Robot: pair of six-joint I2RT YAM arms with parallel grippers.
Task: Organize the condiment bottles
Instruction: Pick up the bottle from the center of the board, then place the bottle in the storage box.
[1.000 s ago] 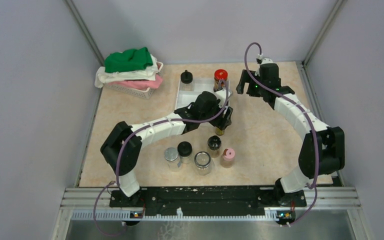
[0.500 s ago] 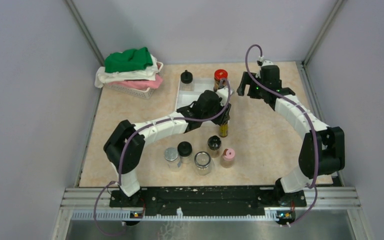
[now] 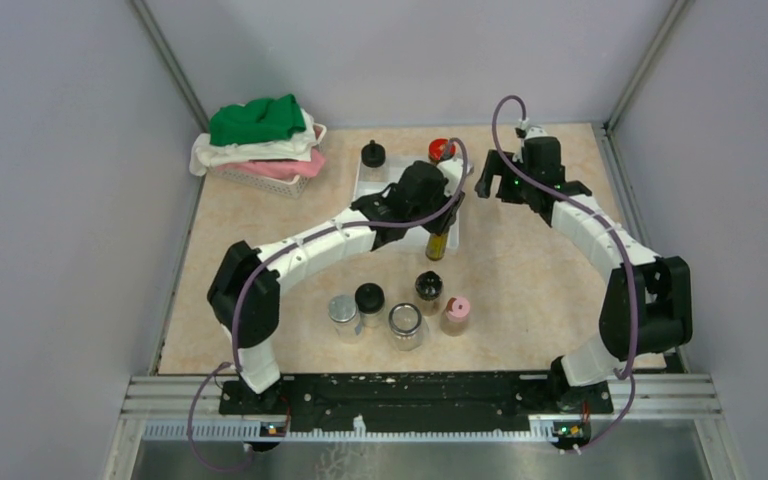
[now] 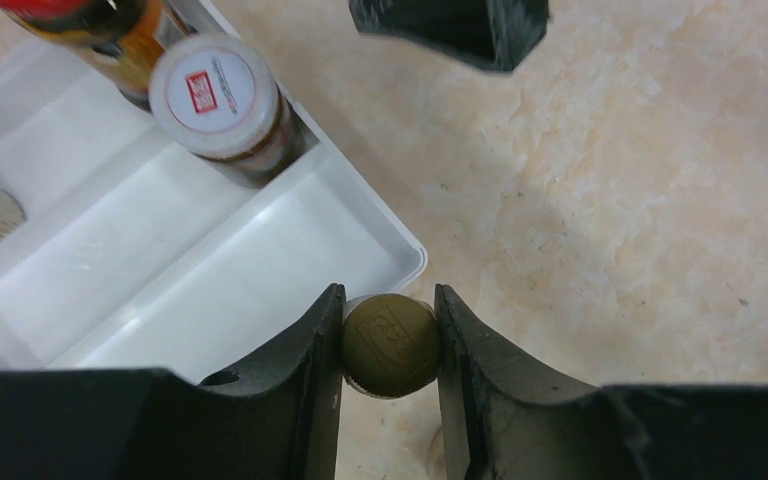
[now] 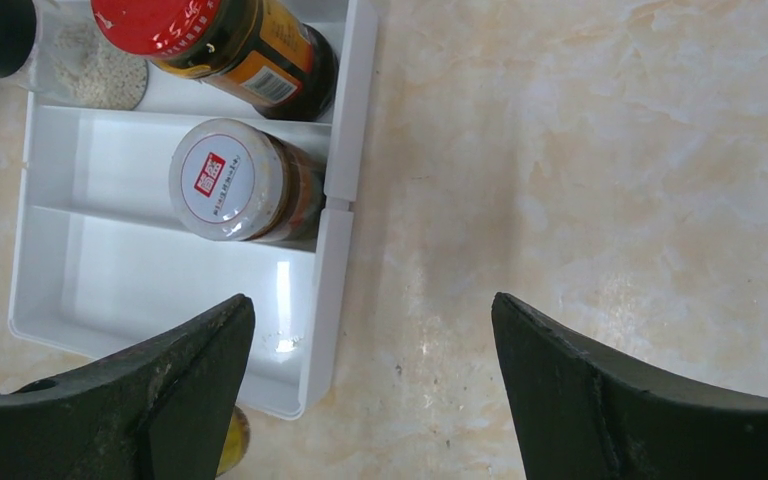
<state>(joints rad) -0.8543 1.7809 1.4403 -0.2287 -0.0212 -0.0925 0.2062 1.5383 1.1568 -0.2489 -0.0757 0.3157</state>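
The left pincer is clamped on the olive cap of the slim amber bottle, 1 finger on each side, just off the tray's 5 o'clock corner. Whether the bottle's base is off the table I cannot tell, though it leans a little in the top view. The right pincer hangs with its fingers wide apart and nothing between them, over bare table at the tray's 3 o'clock. The beige table carries a basket of cloths at 10 o'clock and the white tray at 12 o'clock, which has 3 rows. The far row holds a red-capped bottle and a black-capped jar, the middle row holds a white-and-red-capped jar at its 3 o'clock end, and the near row looks empty. At the tray's 6 o'clock, well apart from it, 5 loose jars stand in a ragged line, capped silver, black and pink. The step in hand appears to be carrying the amber bottle into the tray. The next move likely calls for a lift that takes the base over the rim, a short travel toward 11 o'clock, and an upright set-down in a free slot. The bottle is tall and narrow, so a tilted release could topple it.
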